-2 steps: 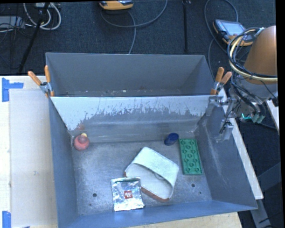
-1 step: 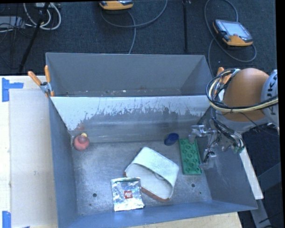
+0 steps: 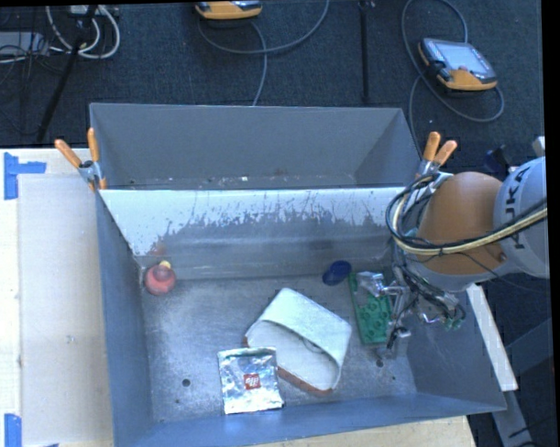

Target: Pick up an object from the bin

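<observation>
Nearest the near wall of the bin [image 3: 175, 359], about mid-width: foil packet [image 3: 251, 379], roughly square, crinkled silver, flat on the grey floor. Small red label at its centre; writing on it too small to read.

Just beyond and to the right, touching or overlapping the packet's far right corner: white pad [image 3: 302, 329], soft-looking, oblong with rounded ends, white upper face, brown edge along its near left side. Set at a slant, one end toward the near right, the other toward the far left. No label or writing visible on it. Closest of the loose items to the end effector.

Just right of the pad, low over bare floor near the right wall: gripper [image 3: 383, 338], with a green board on its left side and small wires about it. Pointing down, beside the pad and not around it. Nothing seen held. Degree of opening: cannot tell.

Behind the gripper, toward the right rim: orange cover [image 3: 459, 223] with looped cables [image 3: 408, 213] on the wrist, and the letters "KU" on the pale arm [image 3: 527, 200].

Farther in, at the foot of the far wall: small blue piece [image 3: 336, 273], well apart from the pad.

Far left corner of the floor: pink ball [image 3: 160, 279] with a yellow top.
</observation>
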Available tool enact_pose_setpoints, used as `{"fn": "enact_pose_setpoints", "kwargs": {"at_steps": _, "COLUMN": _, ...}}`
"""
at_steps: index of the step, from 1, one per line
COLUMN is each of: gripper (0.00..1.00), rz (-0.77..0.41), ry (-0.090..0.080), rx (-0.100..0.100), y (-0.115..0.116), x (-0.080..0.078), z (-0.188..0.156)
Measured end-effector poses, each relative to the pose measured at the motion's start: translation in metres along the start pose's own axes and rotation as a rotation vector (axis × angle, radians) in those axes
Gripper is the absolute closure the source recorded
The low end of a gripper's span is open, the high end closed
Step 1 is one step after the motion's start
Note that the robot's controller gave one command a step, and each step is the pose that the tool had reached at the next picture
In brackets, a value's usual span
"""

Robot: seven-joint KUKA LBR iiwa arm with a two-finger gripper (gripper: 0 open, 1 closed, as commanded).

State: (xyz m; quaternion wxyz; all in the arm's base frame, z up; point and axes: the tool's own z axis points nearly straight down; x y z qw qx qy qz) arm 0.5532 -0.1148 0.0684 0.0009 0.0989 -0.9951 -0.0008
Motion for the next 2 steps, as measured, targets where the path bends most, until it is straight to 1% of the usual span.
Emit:
{"fn": "enact_pose_setpoints", "kwargs": {"at_steps": 1, "gripper": 1.00, "rz": -0.004, "ry": -0.006, "rx": 0.004, "y": -0.001, "x": -0.002, "z": -0.003}}
{"fn": "enact_pose_setpoints", "kwargs": {"at_steps": 2, "gripper": 1.00, "rz": -0.105, "ry": -0.009, "rx": 0.005, "y": 0.012, "x": 0.019, "z": -0.147}}
